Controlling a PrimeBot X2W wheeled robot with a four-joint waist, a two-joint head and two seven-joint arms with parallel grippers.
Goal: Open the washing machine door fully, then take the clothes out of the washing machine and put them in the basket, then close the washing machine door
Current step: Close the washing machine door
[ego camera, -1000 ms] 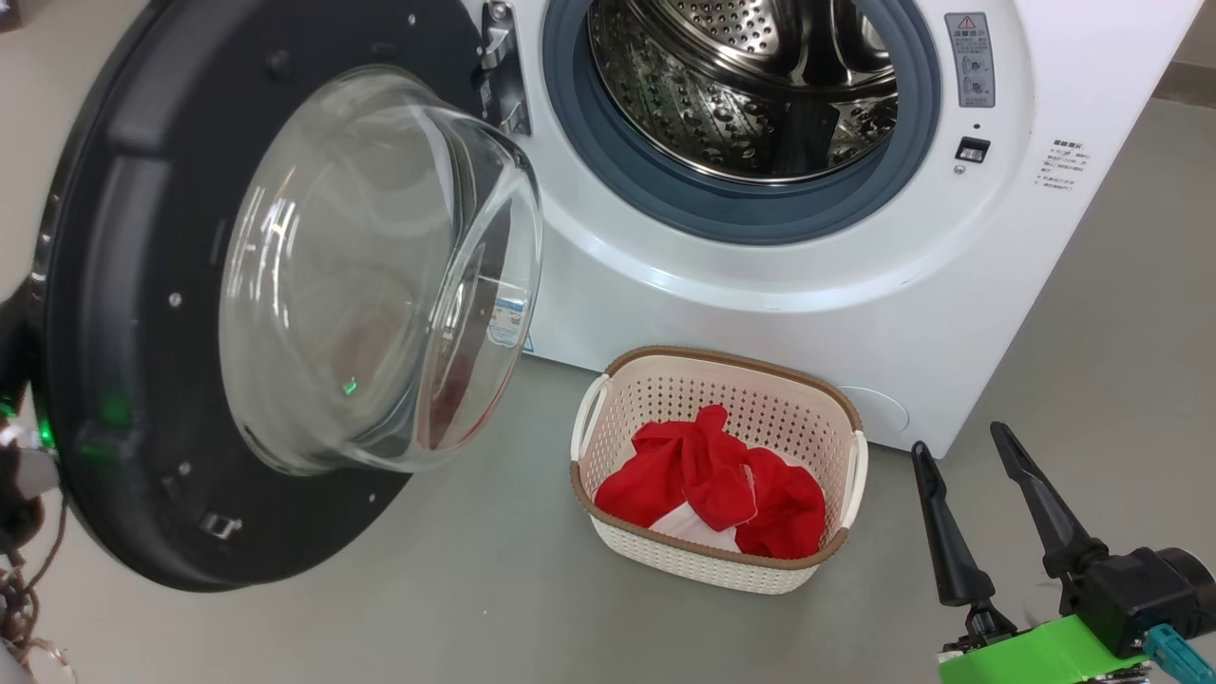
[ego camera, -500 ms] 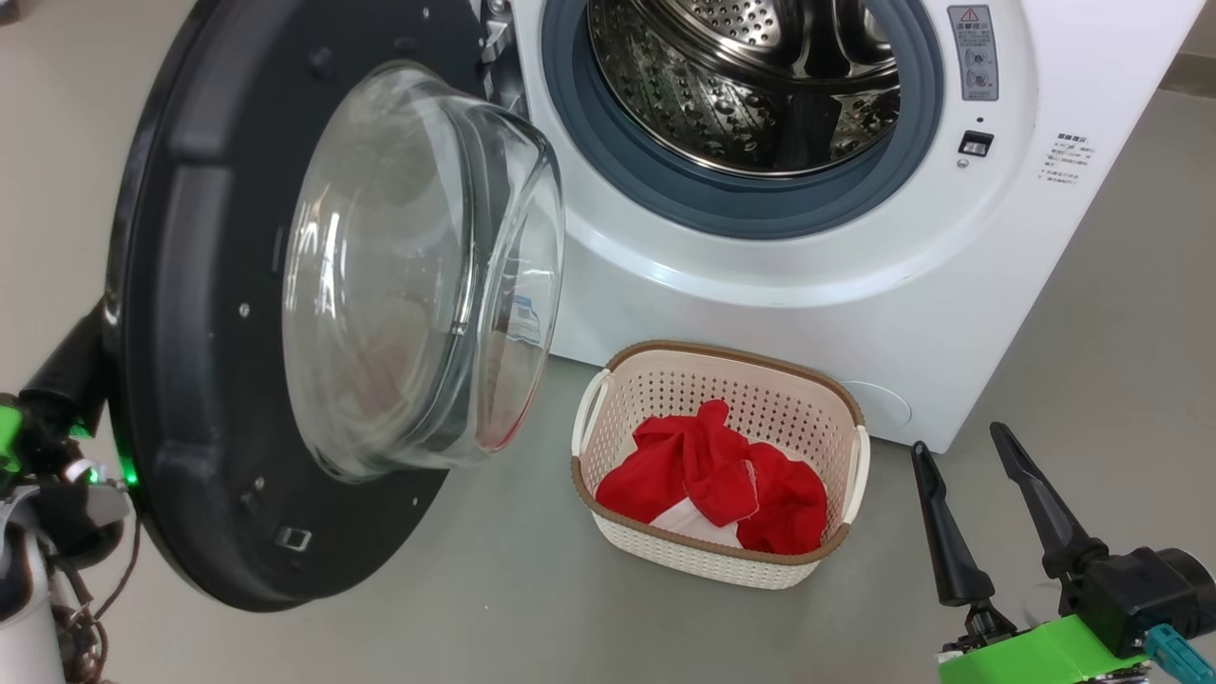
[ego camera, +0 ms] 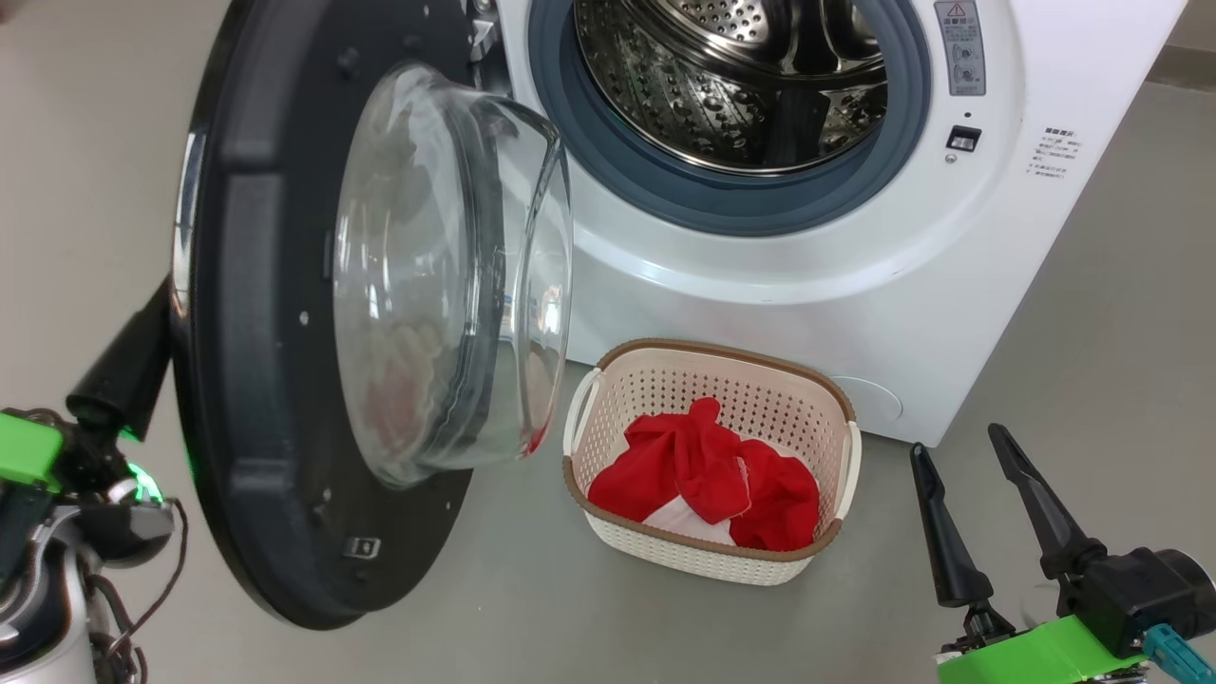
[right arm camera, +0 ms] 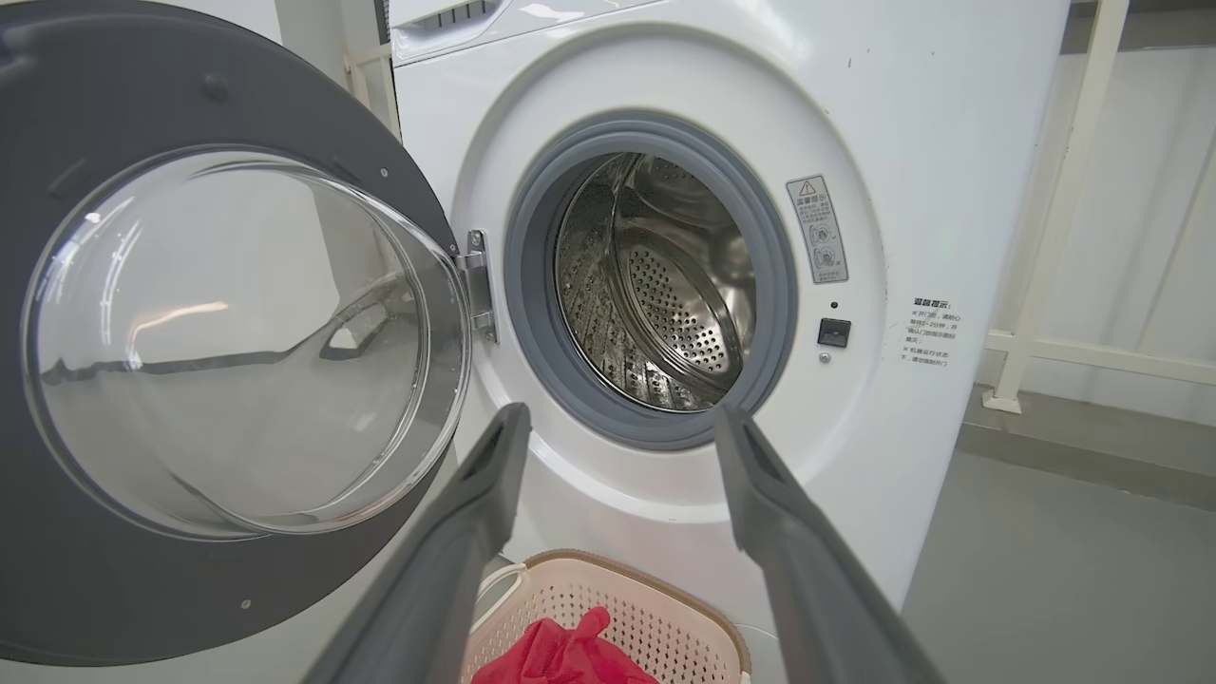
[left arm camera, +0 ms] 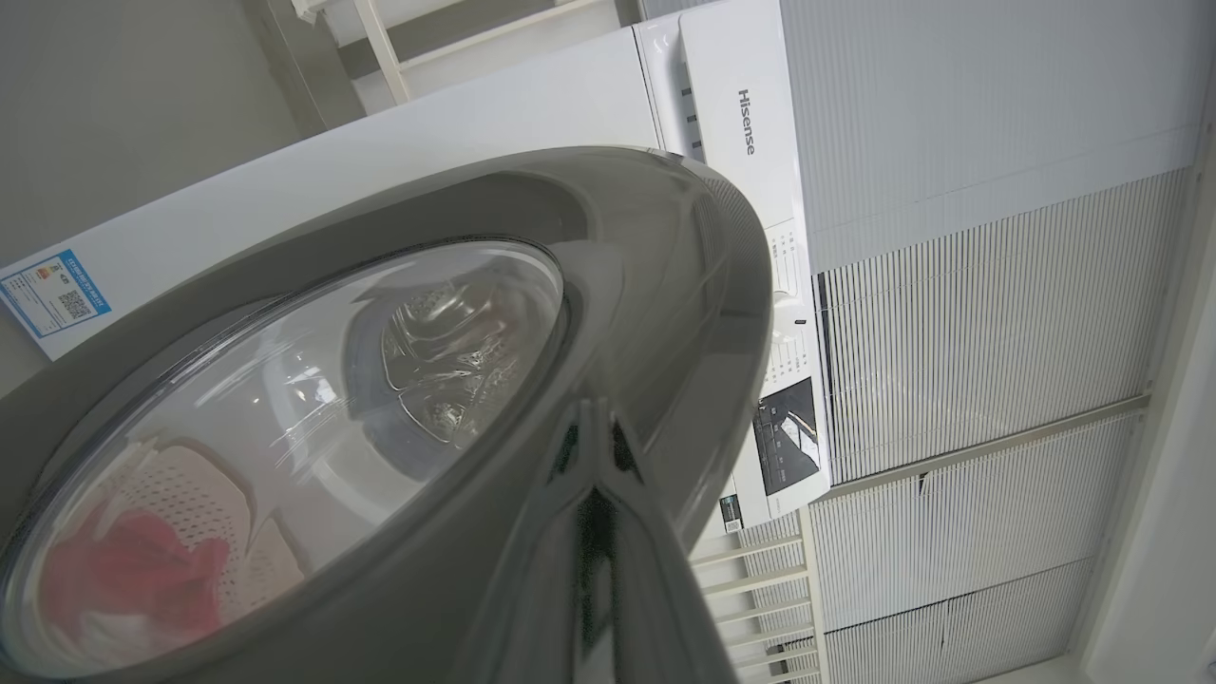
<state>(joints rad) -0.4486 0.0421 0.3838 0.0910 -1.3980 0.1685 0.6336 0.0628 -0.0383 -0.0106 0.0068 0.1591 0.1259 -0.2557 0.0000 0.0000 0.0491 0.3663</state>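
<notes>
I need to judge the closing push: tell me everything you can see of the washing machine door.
The washing machine door is round, with a wide black rim, glossy outside, and a bulging clear glass bowl. It hangs on a metal hinge at the opening's left, swung out partly open, its bowl near the basket. The left gripper, jaws shut, touches its outer face.

The washing machine door [left arm camera: 665, 285] has a shiny dark rim and clear smooth glass, the drum [ego camera: 703, 104] is shiny metal full of little holes, the basket [ego camera: 708, 560] is cream plastic with holes, and the clothes [ego camera: 703, 470] are soft red cloth.
</notes>
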